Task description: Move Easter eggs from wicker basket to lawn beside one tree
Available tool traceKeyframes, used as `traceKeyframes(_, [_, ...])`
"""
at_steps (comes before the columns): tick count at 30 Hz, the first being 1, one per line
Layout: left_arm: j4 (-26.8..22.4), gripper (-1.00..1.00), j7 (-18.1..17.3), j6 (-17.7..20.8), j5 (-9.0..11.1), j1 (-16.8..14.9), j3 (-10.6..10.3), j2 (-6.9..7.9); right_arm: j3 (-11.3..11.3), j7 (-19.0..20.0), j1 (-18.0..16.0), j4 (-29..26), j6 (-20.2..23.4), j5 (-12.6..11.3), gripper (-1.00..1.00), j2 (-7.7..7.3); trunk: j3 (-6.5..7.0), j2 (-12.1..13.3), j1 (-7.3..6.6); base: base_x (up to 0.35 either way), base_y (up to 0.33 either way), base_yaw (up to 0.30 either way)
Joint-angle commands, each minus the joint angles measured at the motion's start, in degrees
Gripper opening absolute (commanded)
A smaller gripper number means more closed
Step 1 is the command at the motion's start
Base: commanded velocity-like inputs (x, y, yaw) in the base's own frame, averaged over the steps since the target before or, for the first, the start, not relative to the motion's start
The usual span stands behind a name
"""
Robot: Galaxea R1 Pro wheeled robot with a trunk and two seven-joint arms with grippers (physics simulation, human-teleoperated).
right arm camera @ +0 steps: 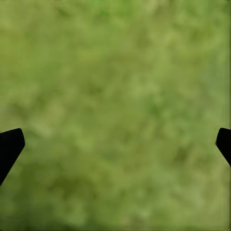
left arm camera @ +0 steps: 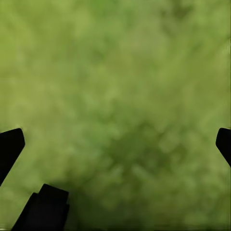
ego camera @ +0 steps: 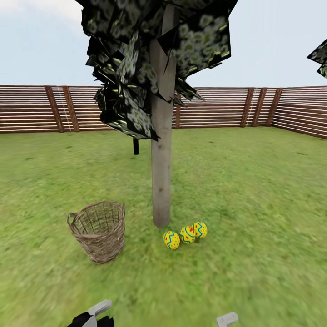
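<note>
Nearest, at the bottom edge of the head view: bits of both arms, left arm (ego camera: 93, 316) dark w/ a grey tip, right arm (ego camera: 226, 319) just a grey tip. Left gripper (left arm camera: 115, 139) in its wrist view: fingertips spread wide at opposite edges of the frame, nothing btwn them but blurry grass, so released. Right gripper (right arm camera: 115, 139) same: tips far apart, only grass btwn, released, holding nothing.

Next out, on the lawn (ego camera: 254, 190): wicker basket (ego camera: 98, 230) stands upright, left of the trunk and a bit nearer than its base, apart from the eggs. Its inside looks bare as far as the open weave shows.

The 3 Easter eggs (ego camera: 187, 234) lie in a tight row on the grass just beside the foot of the tree (ego camera: 162, 150), to its right and slightly nearer; neighbours touch or nearly touch. Leftmost egg (ego camera: 171, 240) sits closest to the camera.

Tree trunk pale, straight, w/ dark speckled foliage overhead. Behind it a thin black trunk (ego camera: 135, 146). Farthest: brown slat fence (ego camera: 218, 107) round the garden, sky above.
</note>
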Motion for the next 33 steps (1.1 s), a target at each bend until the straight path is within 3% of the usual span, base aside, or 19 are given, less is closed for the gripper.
traceKeyframes(1, [0.03,1.0,0.46,0.16,0.55,-0.02,-0.46,0.01,0.26,-0.38,-0.04,0.08,-0.09,0.54,1.0,0.01,0.13,0.39,-0.23,0.0,0.0,0.0])
traceKeyframes(10, [2.29,1.0,0.47,-3.03,0.57,-0.04,-0.45,-0.49,0.26,-0.37,-0.04,0.14,-0.09,0.95,1.0,-0.07,1.75,4.0,-2.21,0.0,0.0,0.0])
traceKeyframes(17, [6.06,1.0,0.4,-4.28,0.9,-0.01,-0.36,-2.39,0.26,-0.42,-0.02,0.24,-0.06,0.67,1.0,-0.05,3.0,6.81,-3.75,0.0,0.0,0.0])
traceKeyframes(22, [8.37,1.0,0.38,-6.96,1.14,-0.01,-0.3,-2.55,0.26,-0.5,0.04,0.25,-0.04,0.68,1.0,-0.33,3.9,8.81,-4.85,0.0,0.0,0.0])
traceKeyframes(33, [11.66,1.0,0.24,-7.46,1.24,0.04,-0.2,-2.56,0.28,-0.58,0.38,1.73,0.05,0.6,1.0,-0.46,5.88,13.23,-7.26,0.0,0.0,0.0])
